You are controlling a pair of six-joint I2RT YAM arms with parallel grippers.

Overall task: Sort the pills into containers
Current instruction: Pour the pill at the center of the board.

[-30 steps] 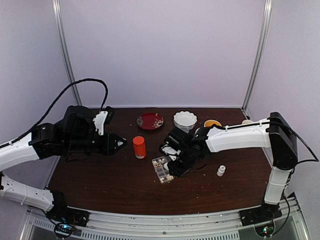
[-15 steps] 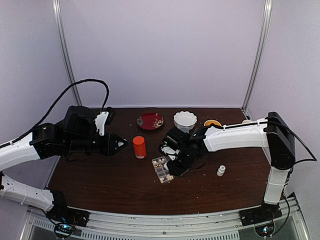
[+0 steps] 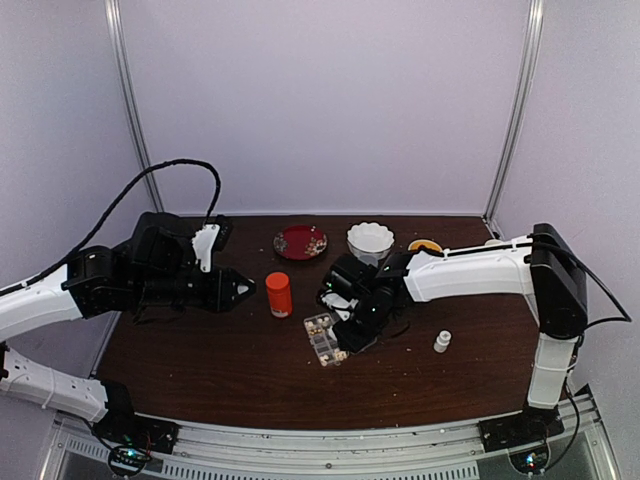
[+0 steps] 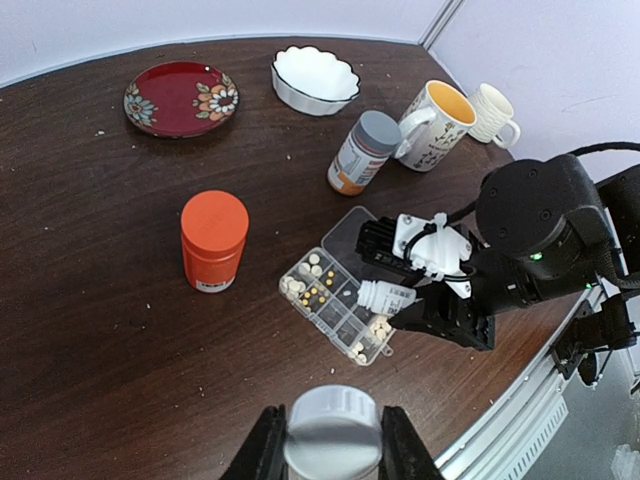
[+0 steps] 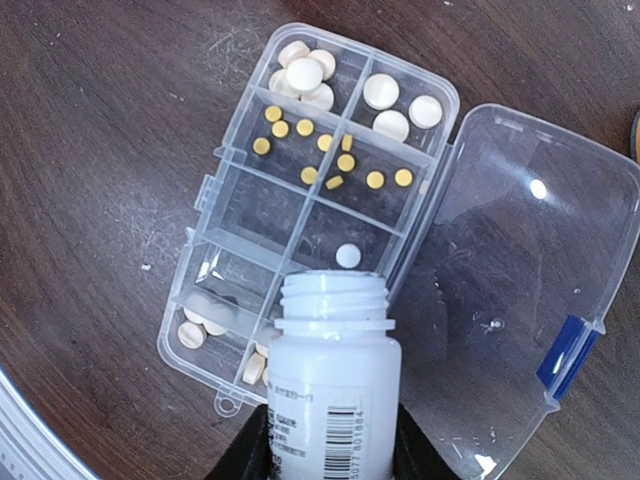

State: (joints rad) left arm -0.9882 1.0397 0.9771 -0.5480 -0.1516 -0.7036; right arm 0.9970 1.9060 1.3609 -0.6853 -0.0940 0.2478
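The clear pill box (image 5: 245, 215) lies open on the dark table, its lid (image 5: 500, 300) folded out to the right. Its containers hold whitish pills (image 5: 305, 72) at the top and yellow ones (image 5: 346, 161) below; a single white pill (image 5: 348, 256) lies in a middle cell. My right gripper (image 5: 332, 450) is shut on a small white bottle (image 5: 335, 390), uncapped, its mouth tipped over the box. My left gripper (image 4: 333, 440) hangs above the table to the left, shut on a white cap (image 4: 333, 425). From above, the box (image 3: 322, 338) shows under the right gripper (image 3: 345, 330).
An orange-red bottle (image 4: 214, 238) stands left of the box. Behind it are a grey-capped bottle (image 4: 362, 150), a mug (image 4: 435, 125), a ribbed cup (image 4: 493, 112), a white bowl (image 4: 315, 78) and a red plate (image 4: 182, 97). Another small white bottle (image 3: 442, 342) stands at right.
The right gripper has stayed in place over the pill box, still holding the bottle. The left arm has barely moved.
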